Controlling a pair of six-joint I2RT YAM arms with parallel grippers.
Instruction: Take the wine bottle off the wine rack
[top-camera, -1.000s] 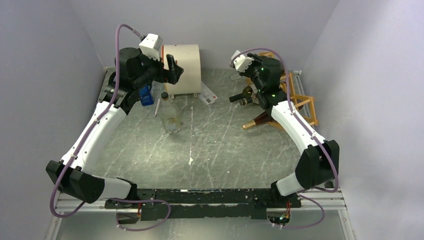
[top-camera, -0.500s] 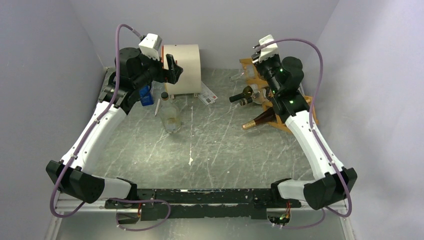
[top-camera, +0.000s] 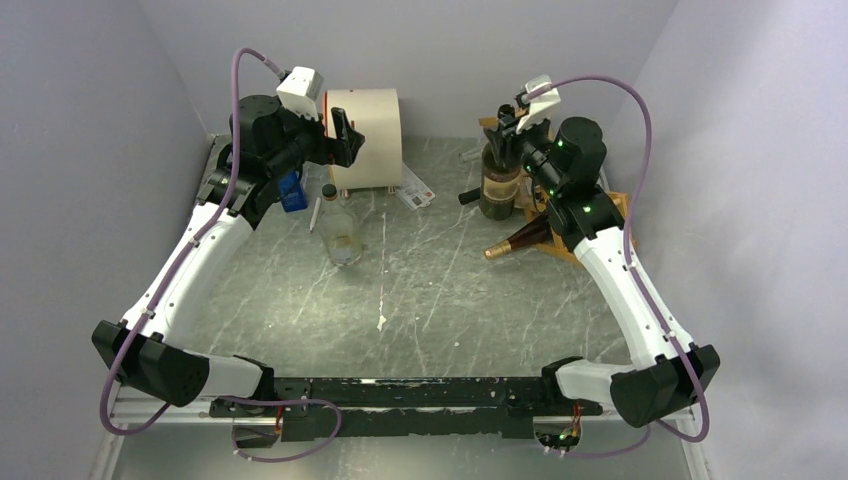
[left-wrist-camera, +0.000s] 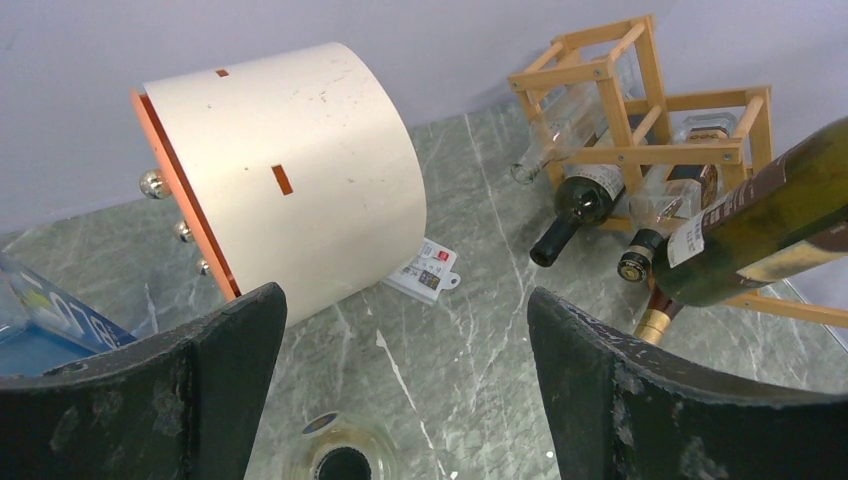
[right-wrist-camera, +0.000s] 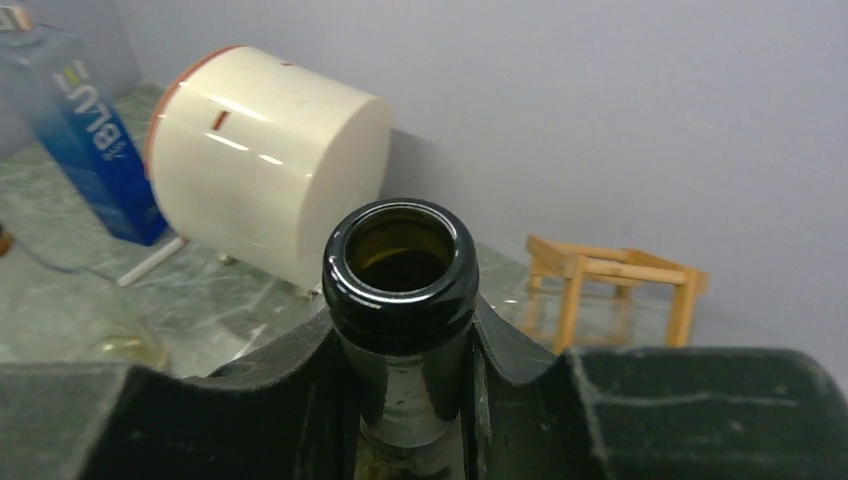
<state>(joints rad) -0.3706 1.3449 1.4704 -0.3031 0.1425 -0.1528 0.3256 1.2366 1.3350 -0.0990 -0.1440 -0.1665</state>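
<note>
Grey marbled table (top-camera: 440, 290), lilac walls (top-camera: 440, 50), right pincer (right-wrist-camera: 405, 400) clasping wine bottle (top-camera: 500, 185)

wine rack (left-wrist-camera: 660, 152): far right | drum (top-camera: 365, 135): far left | wine bottle (top-camera: 500, 185): between them, beside rack

table (top-camera: 430, 290): grey-green marbled slab, pale scratches | walls (top-camera: 430, 50): plain pale lilac, behind and either side of table | light: even

Robot lab test cell, bare lilac walls (top-camera: 90, 120) around a marbled tabletop (top-camera: 440, 300), mounting rail (top-camera: 400, 392) at near edge
</note>
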